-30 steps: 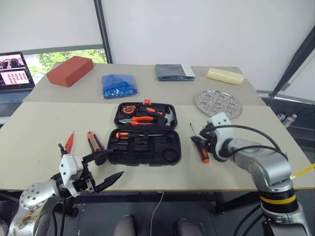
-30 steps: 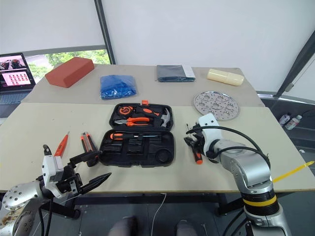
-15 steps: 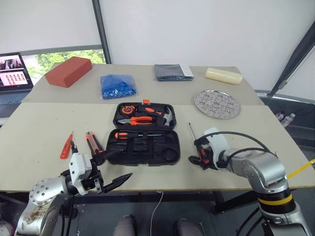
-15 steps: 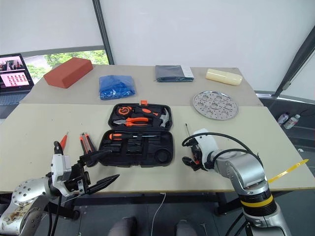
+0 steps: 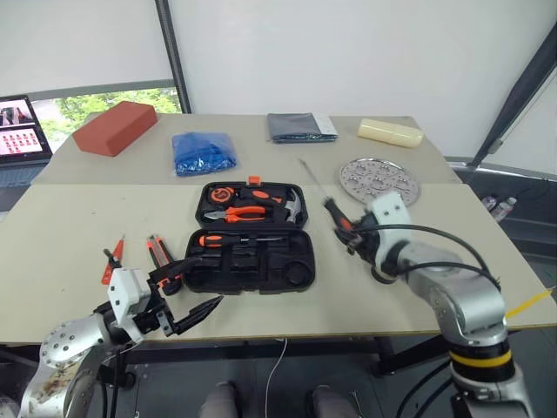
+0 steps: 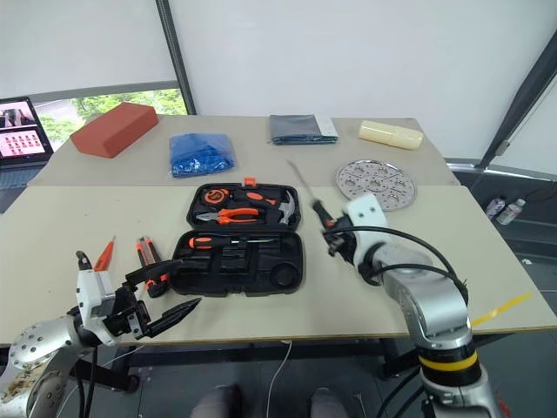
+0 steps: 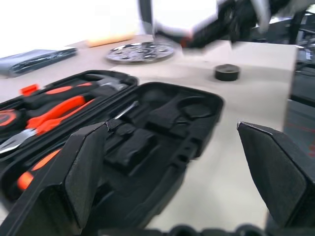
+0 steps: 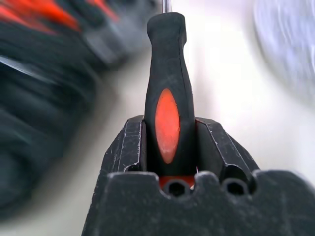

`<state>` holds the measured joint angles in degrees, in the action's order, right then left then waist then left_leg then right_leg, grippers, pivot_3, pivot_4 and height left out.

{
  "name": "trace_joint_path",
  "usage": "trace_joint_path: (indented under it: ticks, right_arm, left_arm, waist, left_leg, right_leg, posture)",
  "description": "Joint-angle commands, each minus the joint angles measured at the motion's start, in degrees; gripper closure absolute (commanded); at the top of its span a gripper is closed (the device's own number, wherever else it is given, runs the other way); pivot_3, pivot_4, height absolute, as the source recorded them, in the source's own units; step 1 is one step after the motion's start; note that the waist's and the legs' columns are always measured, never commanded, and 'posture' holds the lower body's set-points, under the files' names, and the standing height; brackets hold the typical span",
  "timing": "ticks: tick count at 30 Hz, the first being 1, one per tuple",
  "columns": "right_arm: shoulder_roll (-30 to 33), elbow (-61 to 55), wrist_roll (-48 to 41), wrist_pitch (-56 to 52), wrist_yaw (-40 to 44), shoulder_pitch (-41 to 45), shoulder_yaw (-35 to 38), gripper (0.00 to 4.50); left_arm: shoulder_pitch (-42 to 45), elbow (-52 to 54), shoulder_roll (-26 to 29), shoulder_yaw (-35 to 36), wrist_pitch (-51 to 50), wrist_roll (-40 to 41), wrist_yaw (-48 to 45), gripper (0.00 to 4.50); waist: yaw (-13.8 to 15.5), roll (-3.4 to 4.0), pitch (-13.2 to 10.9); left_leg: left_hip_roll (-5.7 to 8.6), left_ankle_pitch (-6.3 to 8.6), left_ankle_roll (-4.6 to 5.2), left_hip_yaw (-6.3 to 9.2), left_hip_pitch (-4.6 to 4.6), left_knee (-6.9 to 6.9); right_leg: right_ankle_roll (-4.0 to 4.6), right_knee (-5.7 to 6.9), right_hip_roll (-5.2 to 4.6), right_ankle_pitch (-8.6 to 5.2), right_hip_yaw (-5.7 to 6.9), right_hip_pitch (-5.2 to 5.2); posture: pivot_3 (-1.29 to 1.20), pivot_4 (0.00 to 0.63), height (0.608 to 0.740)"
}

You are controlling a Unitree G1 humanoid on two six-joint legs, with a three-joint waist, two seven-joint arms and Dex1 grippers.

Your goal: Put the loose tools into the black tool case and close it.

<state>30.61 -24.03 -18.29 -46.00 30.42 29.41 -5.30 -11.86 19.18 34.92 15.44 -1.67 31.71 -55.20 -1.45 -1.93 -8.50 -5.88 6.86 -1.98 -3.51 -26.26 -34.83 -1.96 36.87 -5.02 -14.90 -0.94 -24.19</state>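
Since a second ago the right end effector (image 8: 170, 129) has come up off the tabletop (image 5: 70, 226) with the orange-and-black screwdriver (image 5: 335, 215) — before, that tool lay flat beside the case. Now the fingers (image 8: 132, 147) pinch the handle from both sides, and the shaft slants up toward 11 o'clock, its tip above the case's right edge. The black tool case (image 5: 252, 248) lies open at the tabletop's centre, with pliers (image 5: 239, 212) and a hammer in the lid half and another screwdriver (image 5: 231, 238) in the tray. The left end effector (image 5: 187, 292) hovers at 7 o'clock from the case near the front edge — fingers spread wide, holding nothing. At 9 o'clock from the case lie the utility knife (image 5: 157, 252) and, further out, the small orange tester screwdriver (image 5: 110, 264). The small tape roll (image 7: 227, 72) sits on the tabletop beyond the case, as the left wrist view shows.
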Motion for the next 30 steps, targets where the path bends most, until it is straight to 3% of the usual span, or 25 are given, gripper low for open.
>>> trace_joint_path:
  ticks: [1,8,11,30]
  right_arm:
    - [2.94,9.33,3.31,14.73,16.09,7.82,-8.76,3.43]
    - [2.45,32.65,19.36,23.88,25.81,23.73,-24.66,3.43]
    - [2.77,37.23,23.29,26.9,28.99,26.73,-27.59,3.43]
    - [-1.18,39.64,30.72,31.57,34.09,26.23,-27.44,3.43]
  left_arm:
    - [-1.19,-0.13,-0.31,3.84,0.38,0.49,2.04,0.0]
    - [-2.68,0.61,-0.37,5.23,0.44,0.23,2.86,0.0]
    - [-2.97,1.48,-0.42,5.17,0.19,0.27,3.41,0.0]
    - [-3.3,1.59,-0.27,4.97,0.69,-0.21,4.35,0.0]
  waist:
    - [-0.06,-0.01,0.0]
    - [0.7,-0.01,-0.03]
    - [0.91,0.0,-0.03]
    - [0.72,0.01,-0.04]
  left_leg:
    - [-0.05,0.0,0.0,0.04,0.05,0.0]
    - [-0.04,0.0,-0.04,-0.07,-0.02,-0.05]
    - [-0.04,0.11,-0.25,-0.08,-0.03,-0.03]
    - [-0.07,0.19,-0.49,-0.13,-0.06,0.02]
  right_leg:
    - [0.01,0.0,0.07,-0.01,0.02,0.06]
    - [0.43,0.0,-0.01,0.19,0.01,-0.04]
    - [0.44,0.01,-0.03,0.18,0.06,-0.09]
    - [0.16,0.16,0.0,0.32,0.07,-0.16]
  posture:
    - [0.0,0.15,0.74]
    - [0.0,0.15,0.74]
    - [0.0,0.15,0.74]
    - [0.0,0.15,0.74]
